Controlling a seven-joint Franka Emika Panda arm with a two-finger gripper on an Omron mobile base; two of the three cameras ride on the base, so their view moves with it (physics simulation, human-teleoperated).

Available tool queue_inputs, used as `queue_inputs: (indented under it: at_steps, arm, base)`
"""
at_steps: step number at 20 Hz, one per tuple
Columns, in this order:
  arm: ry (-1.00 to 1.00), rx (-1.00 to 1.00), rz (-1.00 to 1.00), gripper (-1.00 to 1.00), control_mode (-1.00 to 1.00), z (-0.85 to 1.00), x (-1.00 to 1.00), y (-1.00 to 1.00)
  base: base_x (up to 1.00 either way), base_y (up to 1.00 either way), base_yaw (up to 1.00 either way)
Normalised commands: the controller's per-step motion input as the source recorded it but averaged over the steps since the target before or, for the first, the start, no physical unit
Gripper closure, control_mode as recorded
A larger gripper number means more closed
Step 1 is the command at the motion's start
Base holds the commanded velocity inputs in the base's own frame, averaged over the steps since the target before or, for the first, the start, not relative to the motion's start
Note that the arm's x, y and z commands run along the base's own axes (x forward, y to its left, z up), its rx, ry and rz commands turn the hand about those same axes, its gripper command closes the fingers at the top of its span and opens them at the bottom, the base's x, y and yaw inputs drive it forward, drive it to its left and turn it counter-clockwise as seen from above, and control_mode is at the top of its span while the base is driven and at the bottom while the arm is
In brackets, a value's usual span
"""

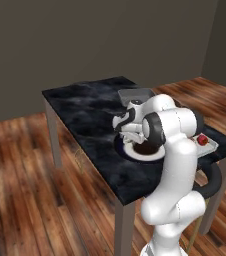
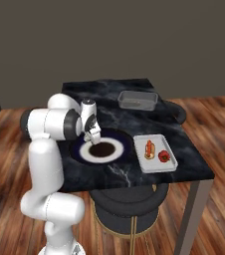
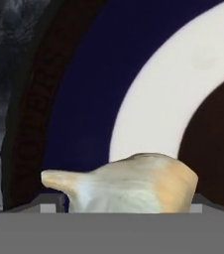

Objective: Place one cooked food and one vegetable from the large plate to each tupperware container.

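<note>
- The large plate (image 2: 100, 150) sits near the counter's (image 2: 109, 94) front edge.
- A pale, garlic-like piece (image 3: 129, 183) lies on the plate's rim, between the fingertips of the hand (image 3: 121, 201); whether they clamp it, I cannot tell.
- The pale container (image 2: 156, 153) holds two foods; the darker container (image 2: 137, 100) stands behind.

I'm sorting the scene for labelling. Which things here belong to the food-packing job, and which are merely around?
Part of the job:
- large plate
- pale tupperware container, holding a sausage-like cooked piece and a red vegetable
- darker tupperware container
- pale garlic-like piece on the plate, at the gripper

Merely around:
- dark marble table
- round stool under the table
</note>
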Motion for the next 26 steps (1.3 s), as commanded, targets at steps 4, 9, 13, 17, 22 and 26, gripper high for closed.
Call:
queue_inputs:
  at_steps: [4,9,13,17,22,26]
  arm:
    - [0.0,0.0,-0.04,1.0,-1.0,-0.31,-0.04,-0.03]
    - [-0.07,0.06,-0.07,1.0,-1.0,0.07,-0.82,-0.25]
    - [-0.11,0.17,-0.1,1.0,-1.0,0.4,-1.0,-0.25]
    - [-0.15,0.1,-0.03,1.0,-1.0,0.85,-1.0,-0.02]
    - [-0.02,0.01,0.0,1.0,-1.0,1.0,-1.0,-0.01]
    - [0.0,-0.01,0.04,1.0,-1.0,0.93,-0.98,-0.07]
  base:
    - [0.0,0.0,0.0]
    - [0.0,0.0,0.0]
    - [0.0,0.0,0.0]
    - [0.0,0.0,0.0]
    - [0.0,0.0,0.0]
    - [0.0,0.0,0.0]
